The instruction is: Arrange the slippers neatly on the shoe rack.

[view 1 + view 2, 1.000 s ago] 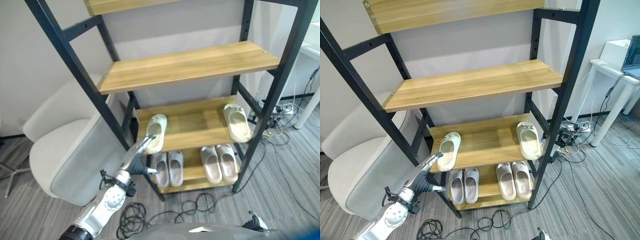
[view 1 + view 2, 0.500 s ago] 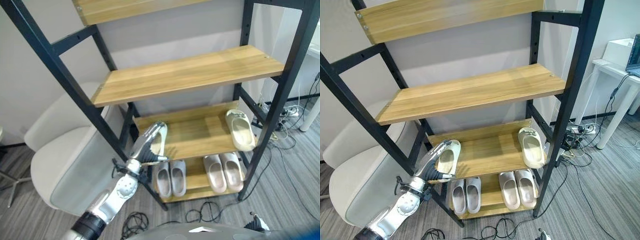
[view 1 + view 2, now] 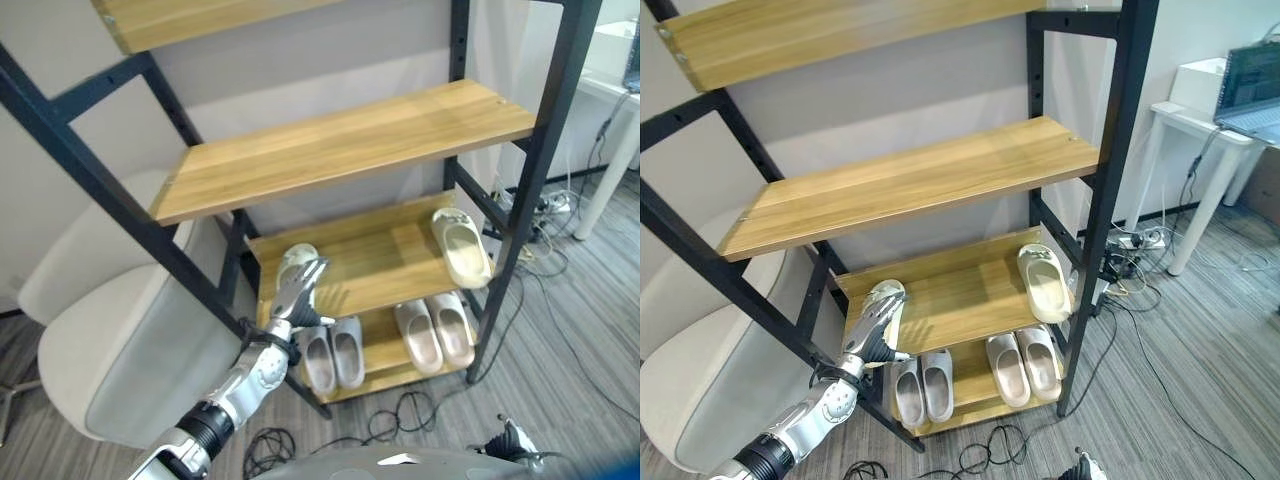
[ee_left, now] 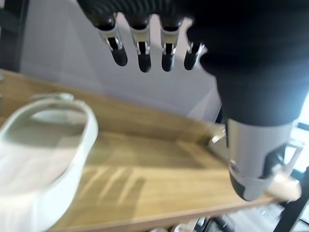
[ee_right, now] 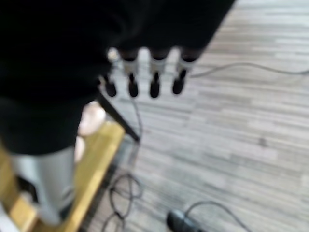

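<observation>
Grey striped carpet runs under a tall shoe rack (image 3: 1110, 180) of black metal posts and light wooden shelves, set against a pale wall. On its second shelf from the floor lie two cream foam slippers, well apart: the left slipper (image 3: 292, 262) near the shelf's left front corner, the right slipper (image 3: 1044, 282) by the right post. The robot's left hand (image 3: 300, 295) reaches in over the left slipper, fingers (image 4: 140, 50) straight and spread wide, holding nothing; whether it touches the slipper I cannot tell. The right hand (image 5: 145, 72) hangs over the carpet with relaxed, straight fingers, also empty. On the bottom shelf, a grey pair of slippers (image 3: 920, 385) and a beige pair of slippers (image 3: 1023, 362) already sit side by side. The cream slippers look light, moulded in one piece, likely springy and a bit smooth, so a shove may send one skidding along the wood; a pinch across the strap over the toes, or thumb inside and fingers under the sole edge, seems the surest hold. The slanting black post at the left crowds the arm's approach, and the shelf above limits lifting. A white padded chair (image 3: 110, 320) stands just left of the rack, and a white desk (image 3: 1200, 130) with loose cables on the floor stands to the right.
</observation>
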Robot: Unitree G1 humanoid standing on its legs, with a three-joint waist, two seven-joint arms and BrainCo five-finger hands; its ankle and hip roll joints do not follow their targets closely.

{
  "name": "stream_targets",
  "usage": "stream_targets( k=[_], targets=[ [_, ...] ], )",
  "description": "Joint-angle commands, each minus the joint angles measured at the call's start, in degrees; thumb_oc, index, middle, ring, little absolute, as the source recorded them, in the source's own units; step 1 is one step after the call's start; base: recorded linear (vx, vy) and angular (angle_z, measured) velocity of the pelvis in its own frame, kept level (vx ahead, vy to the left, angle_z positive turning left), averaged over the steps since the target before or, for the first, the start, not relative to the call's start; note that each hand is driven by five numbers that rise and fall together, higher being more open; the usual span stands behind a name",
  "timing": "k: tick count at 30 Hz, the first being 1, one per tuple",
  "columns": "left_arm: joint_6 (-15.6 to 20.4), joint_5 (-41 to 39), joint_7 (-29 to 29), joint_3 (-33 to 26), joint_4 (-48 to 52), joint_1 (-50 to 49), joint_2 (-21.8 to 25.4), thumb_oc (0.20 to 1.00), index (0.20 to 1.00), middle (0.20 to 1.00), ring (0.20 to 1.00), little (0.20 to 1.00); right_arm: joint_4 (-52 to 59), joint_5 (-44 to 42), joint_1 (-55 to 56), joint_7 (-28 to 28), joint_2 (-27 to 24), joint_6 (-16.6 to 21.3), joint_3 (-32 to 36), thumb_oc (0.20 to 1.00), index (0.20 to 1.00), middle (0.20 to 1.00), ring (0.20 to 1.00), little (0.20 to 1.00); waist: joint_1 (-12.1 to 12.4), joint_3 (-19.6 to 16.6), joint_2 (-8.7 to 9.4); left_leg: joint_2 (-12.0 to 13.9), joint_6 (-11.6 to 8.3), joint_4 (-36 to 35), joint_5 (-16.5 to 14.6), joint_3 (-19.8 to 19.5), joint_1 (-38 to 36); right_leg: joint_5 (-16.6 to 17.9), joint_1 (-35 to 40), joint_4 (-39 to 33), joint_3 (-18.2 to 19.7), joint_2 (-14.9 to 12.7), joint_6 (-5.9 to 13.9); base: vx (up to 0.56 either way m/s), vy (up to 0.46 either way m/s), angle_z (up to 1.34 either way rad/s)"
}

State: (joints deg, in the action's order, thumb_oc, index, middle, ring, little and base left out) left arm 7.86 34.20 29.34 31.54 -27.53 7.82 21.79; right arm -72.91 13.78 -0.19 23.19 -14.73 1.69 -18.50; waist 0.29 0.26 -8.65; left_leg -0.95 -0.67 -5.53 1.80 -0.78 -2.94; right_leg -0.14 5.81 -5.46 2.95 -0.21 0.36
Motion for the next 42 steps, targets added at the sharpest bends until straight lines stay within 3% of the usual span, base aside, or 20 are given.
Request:
stream_targets(
  k=[1, 27, 42],
  targets=[
    [-1.08, 3.41, 4.99, 0.29, -2.53, 6.73, -0.24, 1.000, 1.000, 1.000, 1.000, 1.000, -0.07, -0.07, -2.99, 2.83, 0.03, 1.73, -0.74, 1.000, 1.000, 1.000, 1.000, 1.000, -0.14, 0.70, 1.52, -1.64, 0.65, 0.87, 1.16, -0.61, 3.21, -3.90, -0.58, 3.70, 0.20, -2.38, 4.70, 0.02, 0.011, -0.16],
    [-5.00, 3.31, 8.61, -1.96, -6.05, 11.40, 1.26, 1.000, 1.000, 1.000, 1.000, 1.000, 1.21, 0.09, -3.31, 4.99, 0.51, 2.15, -1.12, 1.000, 1.000, 1.000, 1.000, 1.000, -0.89, 0.78, 2.27, -1.64, 1.04, 0.55, -1.32, 0.38, 2.91, -3.15, -1.59, 1.97, 2.11, -2.36, 5.23, 0.03, 0.000, -0.04],
    [-11.91, 7.78, 13.29, -1.31, -14.27, 22.40, 2.93, 1.000, 1.000, 1.000, 1.000, 1.000, 3.17, 0.33, -5.65, 7.78, 0.04, 3.14, -2.43, 1.000, 1.000, 1.000, 1.000, 1.000, -1.34, 4.03, 2.21, -1.26, 1.01, 1.17, -0.46, 1.69, 9.65, -1.97, -9.15, 3.57, 3.52, -1.97, 5.50, -0.05, 0.010, -0.05]
  ],
)
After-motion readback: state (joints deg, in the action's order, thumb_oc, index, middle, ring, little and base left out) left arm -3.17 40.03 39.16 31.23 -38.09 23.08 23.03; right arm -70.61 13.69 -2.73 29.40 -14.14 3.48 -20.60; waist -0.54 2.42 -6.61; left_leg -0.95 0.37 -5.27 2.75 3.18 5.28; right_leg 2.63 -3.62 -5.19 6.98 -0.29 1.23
